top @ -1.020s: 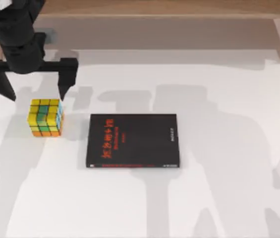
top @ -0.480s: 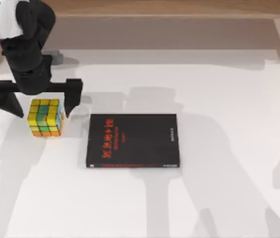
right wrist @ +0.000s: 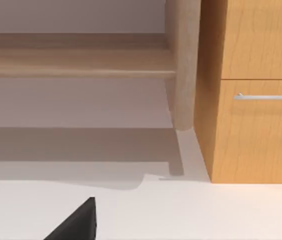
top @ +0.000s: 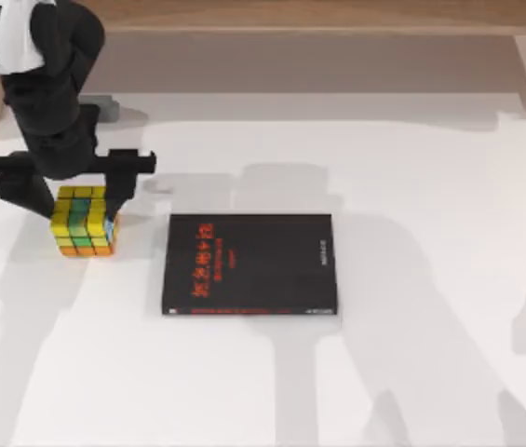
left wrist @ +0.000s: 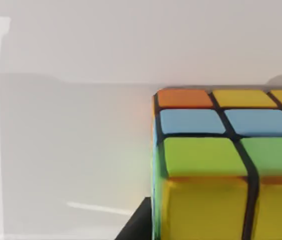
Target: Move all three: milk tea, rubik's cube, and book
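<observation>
The large flat book (top: 249,264), black-covered with red characters and a little white lettering showing, lies flat on the white bench (top: 411,372), roughly midway between the bench's left and right edges and nearer its far edge than its near one. Nothing touches it.

Just beside the book, toward the bench's left edge, sits the small 3x3 rubik's cube (top: 84,222), its squares yellow, green, orange and light blue (the top face is mostly yellow with a green strip down the middle). A narrow strip of bare bench separates cube from book.

The left hand (top: 70,194) is down over the cube's far side, its two black fingers (top: 118,191) spread about as wide as the cube, one at each flank, the cube's far part lying between them. Whether the fingers actually press on the cube cannot be told from above. In the left wrist view the cube (left wrist: 228,165) sits very close, an orange, a blue, a green and a yellow row stacked from far to near.

The right wrist view looks across the bench's far edge at a wooden cabinet (right wrist: 253,90) with a metal drawer handle.
</observation>
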`<action>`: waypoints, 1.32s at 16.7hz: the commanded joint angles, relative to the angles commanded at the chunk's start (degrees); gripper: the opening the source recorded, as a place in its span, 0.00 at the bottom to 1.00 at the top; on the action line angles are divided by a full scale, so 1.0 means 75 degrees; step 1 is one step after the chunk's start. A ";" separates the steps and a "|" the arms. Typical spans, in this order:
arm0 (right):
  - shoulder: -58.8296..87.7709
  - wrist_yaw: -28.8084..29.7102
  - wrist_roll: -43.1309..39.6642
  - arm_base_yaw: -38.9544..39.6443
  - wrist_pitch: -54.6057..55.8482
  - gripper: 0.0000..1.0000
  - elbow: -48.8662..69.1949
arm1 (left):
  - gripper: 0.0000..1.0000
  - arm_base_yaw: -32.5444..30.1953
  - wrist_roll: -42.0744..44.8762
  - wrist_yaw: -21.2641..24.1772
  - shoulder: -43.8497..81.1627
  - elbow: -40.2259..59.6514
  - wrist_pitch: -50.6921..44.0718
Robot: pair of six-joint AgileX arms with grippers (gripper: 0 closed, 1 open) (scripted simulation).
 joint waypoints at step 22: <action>0.0000 0.0000 0.0000 0.0000 0.0000 1.00 0.0000 | 0.00 0.0004 0.0000 0.0002 -0.0231 0.0568 -0.0790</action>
